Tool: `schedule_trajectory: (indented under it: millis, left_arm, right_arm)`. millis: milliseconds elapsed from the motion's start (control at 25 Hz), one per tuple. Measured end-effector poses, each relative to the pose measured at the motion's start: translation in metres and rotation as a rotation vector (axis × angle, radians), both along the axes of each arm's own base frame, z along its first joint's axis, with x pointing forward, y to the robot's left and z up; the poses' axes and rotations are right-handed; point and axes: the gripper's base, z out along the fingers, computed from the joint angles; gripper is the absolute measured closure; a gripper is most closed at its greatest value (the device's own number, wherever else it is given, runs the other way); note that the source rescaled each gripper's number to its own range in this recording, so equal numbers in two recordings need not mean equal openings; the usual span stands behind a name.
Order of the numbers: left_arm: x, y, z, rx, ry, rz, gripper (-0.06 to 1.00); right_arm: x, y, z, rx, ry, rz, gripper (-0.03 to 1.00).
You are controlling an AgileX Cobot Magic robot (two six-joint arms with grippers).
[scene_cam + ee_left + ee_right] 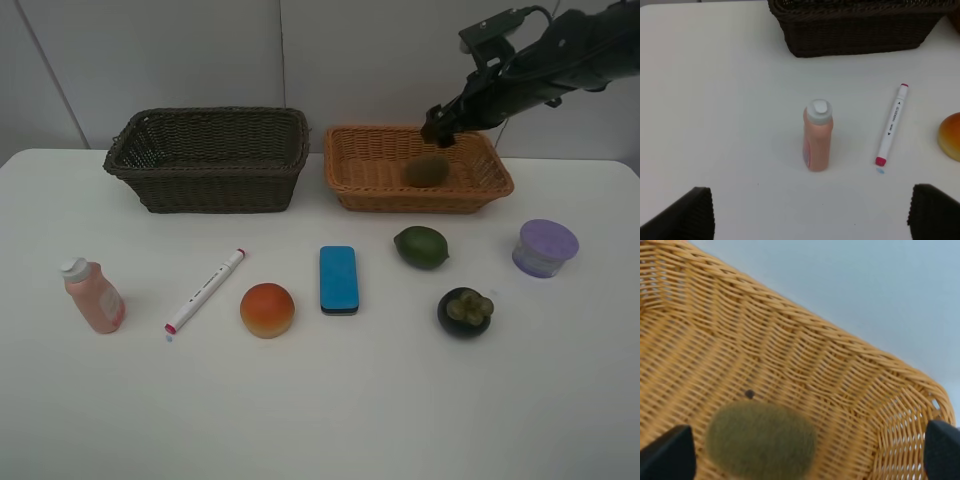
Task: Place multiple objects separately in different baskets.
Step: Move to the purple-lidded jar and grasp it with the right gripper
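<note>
Right gripper [440, 128] hangs, jaws spread wide, over the light orange basket [352, 192] at the far edge of the table [320, 420], brown kiwi [424, 170] loose inside.

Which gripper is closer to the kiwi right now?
Right. The right gripper hangs open just above the kiwi in the light orange basket. The left gripper is far off on the other side, open over the pink bottle.

Wide gaps between bottle [93, 296], marker [205, 290], fruit [267, 309]; dark basket [215, 190], light basket [420, 200] wall rear of table [320, 420].
</note>
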Motion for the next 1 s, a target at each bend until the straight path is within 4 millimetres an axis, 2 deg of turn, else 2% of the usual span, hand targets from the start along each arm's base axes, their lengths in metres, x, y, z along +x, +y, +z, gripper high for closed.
schedule_trajectory:
  millis: [240,560,1000]
  left_arm:
    - [0.0,0.0,0.0,0.0,0.0,0.0,-0.06]
    - [0.0,0.0,0.0,0.0,0.0,0.0,-0.06]
    - [0.0,0.0,0.0,0.0,0.0,0.0,-0.06]
  right_arm:
    - [-0.034,-0.008,0.014,0.056,0.018,-0.049,-0.03]
    - [-0.072,-0.039,0.021,0.121,0.148,-0.174,-0.03]
    - [-0.097,-0.082,0.002,0.156,0.327,-0.359,-0.03]
